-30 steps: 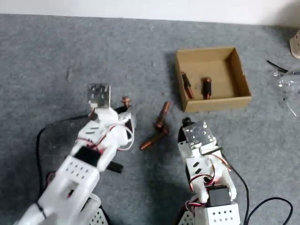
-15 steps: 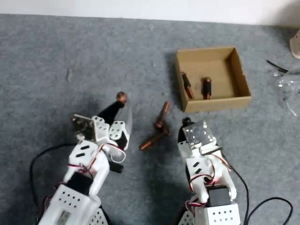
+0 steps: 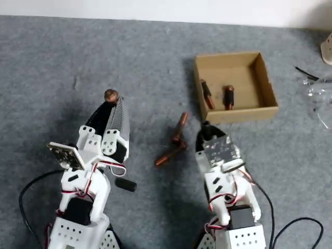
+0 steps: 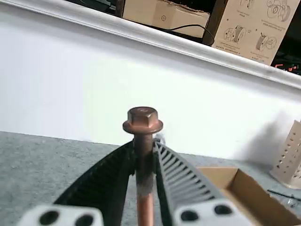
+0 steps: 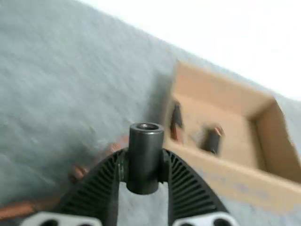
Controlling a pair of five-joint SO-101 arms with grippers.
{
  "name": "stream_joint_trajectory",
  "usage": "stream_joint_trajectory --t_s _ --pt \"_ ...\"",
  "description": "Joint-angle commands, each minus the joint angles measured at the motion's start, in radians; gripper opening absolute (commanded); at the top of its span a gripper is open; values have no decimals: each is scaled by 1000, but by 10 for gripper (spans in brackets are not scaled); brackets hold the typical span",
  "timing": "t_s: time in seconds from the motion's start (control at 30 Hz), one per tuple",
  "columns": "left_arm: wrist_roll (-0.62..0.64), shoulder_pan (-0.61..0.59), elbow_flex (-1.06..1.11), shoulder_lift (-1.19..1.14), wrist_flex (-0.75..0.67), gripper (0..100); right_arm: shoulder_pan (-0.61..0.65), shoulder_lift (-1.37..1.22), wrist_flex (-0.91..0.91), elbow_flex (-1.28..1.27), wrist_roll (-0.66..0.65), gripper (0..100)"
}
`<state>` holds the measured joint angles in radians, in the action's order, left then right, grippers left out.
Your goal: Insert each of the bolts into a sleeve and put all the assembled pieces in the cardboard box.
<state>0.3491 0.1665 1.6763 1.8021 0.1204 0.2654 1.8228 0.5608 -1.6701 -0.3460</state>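
Across a grey, carpet-like counter point(image 3: 155, 57), seen from above, two white robot arms sit side by side. The left gripper point(image 3: 110, 106) is lifted off the surface and clenched on a copper-coloured bolt point(image 3: 111, 95). The bolt stands upright between the ribbed black fingers, and its hexagonal flanged head pokes out above the fingertips. The right gripper point(image 3: 206, 130) is grasping a black sleeve point(image 5: 145, 155), a short tube held upright with its open bore facing up. This gripper sits just beside the near wall of the cardboard box point(image 3: 267, 83), close to its left corner. The box is open at the top and lies toward the far right of the counter. Inside it, the left assembled piece point(image 3: 207, 94) and the right assembled piece point(image 3: 229, 97) lie near each other on the floor of the box, the left one copper at one end and dark at the other, the right one copper at both ends and dark between. Between the two grippers, the far loose bolt point(image 3: 180, 128) and the near loose bolt point(image 3: 168, 155) lie flat on the counter, their ends close together in a shallow V. A short black cylinder point(image 3: 126, 184) lies on the counter just beside the left arm. Clear plastic scraps and thin cables point(image 3: 315, 89) lie at the right edge, well apart from the box.
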Motion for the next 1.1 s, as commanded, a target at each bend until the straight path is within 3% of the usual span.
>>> stream_joint_trajectory --t_s 0.0,0.13,0.37,0.63,0.9,1.07 --pt "137 -18 16 28 -14 5 102 18 -94 -120 38 5" --pt "239 -10 10 28 -34 5 205 18 -134 -120 38 5" --pt "302 13 -73 28 -29 5 332 18 -130 -125 37 5" --pt "296 257 -64 27 -28 6 332 18 -114 -125 35 5" --pt "210 355 -54 25 -28 6 332 18 -110 -125 35 5" --pt "210 344 -54 25 -29 6 337 18 -93 -125 34 5"
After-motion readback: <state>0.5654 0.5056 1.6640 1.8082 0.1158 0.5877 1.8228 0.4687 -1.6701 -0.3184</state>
